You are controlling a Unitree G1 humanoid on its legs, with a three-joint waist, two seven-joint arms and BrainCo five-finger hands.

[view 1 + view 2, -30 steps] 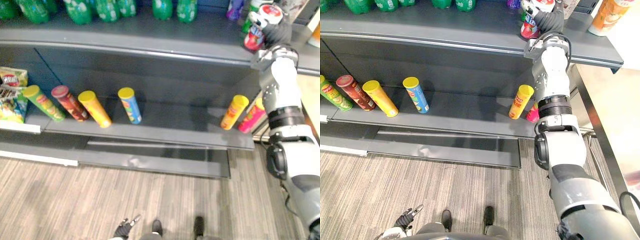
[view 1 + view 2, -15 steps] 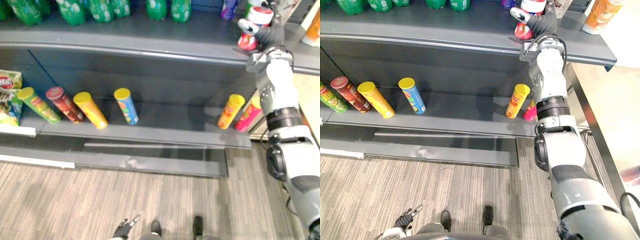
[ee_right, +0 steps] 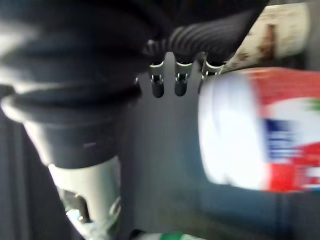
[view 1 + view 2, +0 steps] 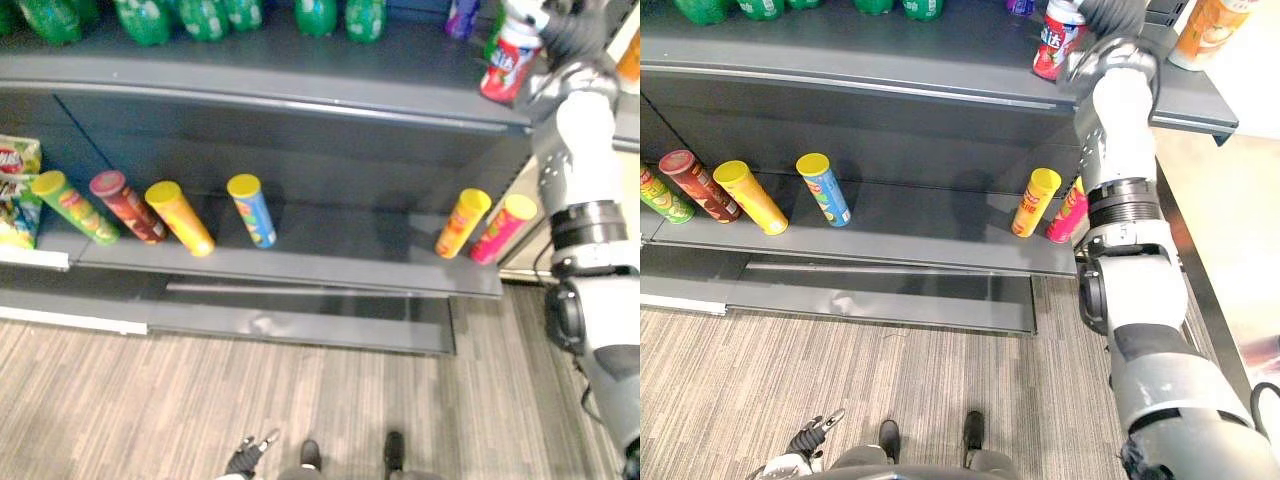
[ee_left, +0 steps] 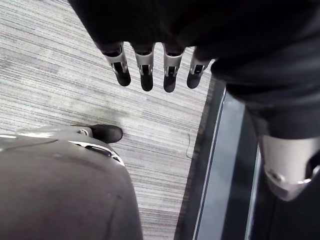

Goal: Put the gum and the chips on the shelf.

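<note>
Fingers [image 3: 157, 86] of the right hand [image 4: 575, 35]: straight and hanging in a loose row, curled round nothing; the thumb stands apart from them. Just beside them, in the right wrist view, stands the red-and-white canister [image 4: 1058, 38]; whether any part of the hand touches it cannot be told. The canister rests on its base near the front edge of the upper shelf [image 4: 890, 62], towards the right end, white lid up. It is judged to be one of the task's two items, though which one is unclear. Its seat on the board, with the fingers unbent beside it, suggests that the setting-down step is at or near its end. An orange container [image 4: 1202, 30] stands further right on the same board; green bottles [image 4: 150, 20] line its back to the left. The lower shelf [image 4: 920, 240] carries upright chip tubes: a yellow tube [image 4: 1034, 203] close beside a pink tube [image 4: 1068, 215] under the right arm, a blue tube [image 4: 826, 188] and three others well apart to the left, and snack bags [image 4: 15, 190] at the far left. The left hand [image 5: 146, 75] hangs low over the striped floor [image 4: 150, 400], fingers straight and empty, idle while the right arm works at the shelf
</note>
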